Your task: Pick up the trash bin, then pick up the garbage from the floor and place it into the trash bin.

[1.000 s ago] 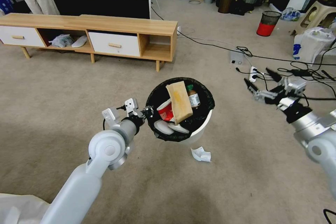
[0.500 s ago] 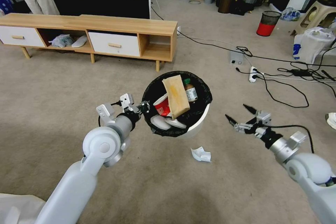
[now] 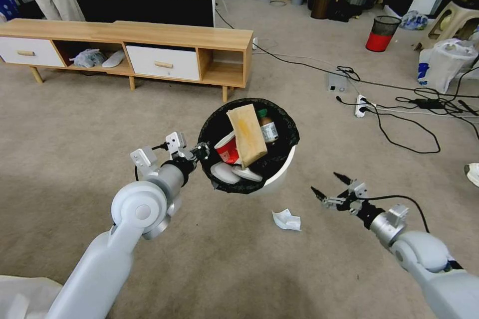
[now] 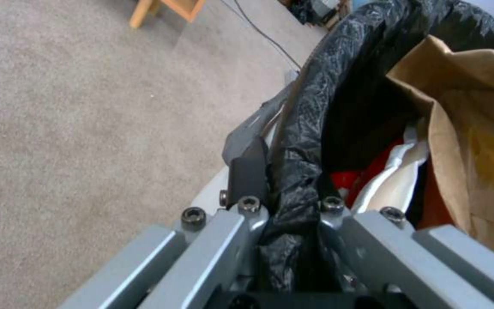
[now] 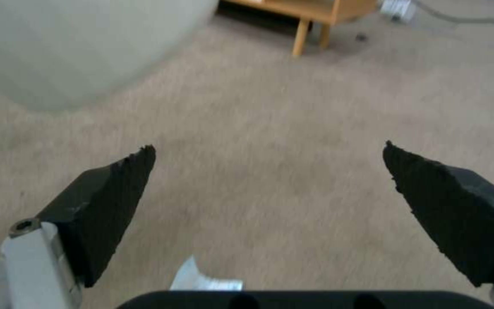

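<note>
The white trash bin (image 3: 282, 172) with its black liner hangs tilted above the carpet. My left gripper (image 3: 202, 151) is shut on its near rim; the left wrist view shows the gripper (image 4: 290, 189) pinching the liner (image 4: 338, 86). Inside the bin lie a brown paper bag (image 3: 247, 134), a green-capped bottle (image 3: 268, 129), a red-white paper cup (image 3: 227, 149) and flat white pieces. A white tissue (image 3: 286, 220) lies on the floor just below the bin. My right gripper (image 3: 325, 183) hovers open, low and to the right of the tissue. The right wrist view shows this gripper (image 5: 268, 148) spread wide, the tissue (image 5: 201, 279) near it.
A low wooden cabinet (image 3: 149, 50) stands behind the bin. Cables and a power strip (image 3: 361, 104) run across the carpet at the right. A red-and-black mesh bin (image 3: 381, 33) and a white bag (image 3: 444, 65) stand farther back right. Bare carpet surrounds the tissue.
My right arm has swung down and leftward from a raised spot at the right to low beside the tissue, still open. The left arm has carried the bin slightly left.
</note>
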Robot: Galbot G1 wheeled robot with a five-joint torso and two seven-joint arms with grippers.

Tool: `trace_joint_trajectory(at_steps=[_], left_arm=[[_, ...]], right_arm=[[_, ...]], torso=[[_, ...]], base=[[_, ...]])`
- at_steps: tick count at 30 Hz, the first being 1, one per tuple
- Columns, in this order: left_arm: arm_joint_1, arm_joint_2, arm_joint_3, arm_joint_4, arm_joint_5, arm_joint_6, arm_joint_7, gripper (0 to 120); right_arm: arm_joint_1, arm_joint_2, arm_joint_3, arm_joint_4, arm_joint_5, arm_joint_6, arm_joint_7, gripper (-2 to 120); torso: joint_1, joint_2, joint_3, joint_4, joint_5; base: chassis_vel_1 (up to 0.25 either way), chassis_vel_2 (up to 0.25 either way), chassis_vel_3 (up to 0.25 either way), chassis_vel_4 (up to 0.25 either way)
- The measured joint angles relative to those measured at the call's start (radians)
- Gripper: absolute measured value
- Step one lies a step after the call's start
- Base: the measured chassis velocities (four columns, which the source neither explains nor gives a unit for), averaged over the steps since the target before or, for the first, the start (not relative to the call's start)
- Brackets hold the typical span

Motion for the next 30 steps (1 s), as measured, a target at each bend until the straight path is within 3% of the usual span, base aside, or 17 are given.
trace_joint_trajectory(at_steps=[8,18,30], left_arm=[[0.005,0.004,0.000,-0.003,0.000,0.000,0.005,3],[0.005,-0.002,-0.001,0.009,0.002,-0.002,0.022,3],[0.012,-0.018,0.004,0.018,0.019,-0.004,0.033,3]], right_arm=[[0.061,-0.006,-0.116,-0.120,-0.004,0.026,-0.100,100],[0.171,0.051,-0.210,-0.271,-0.041,0.055,-0.210,100],[0.240,0.093,-0.259,-0.368,-0.076,0.058,-0.255,100]], torso=[[0.000,0.000,0.000,-0.0001,0.0001],[0.000,0.000,0.000,0.0000,0.0001],[0.000,0.000,0.000,0.0000,-0.0001]], base=[[0.000,0.000,0.000,0.000],[0.000,0.000,0.000,0.000],[0.000,0.000,0.000,0.000]])
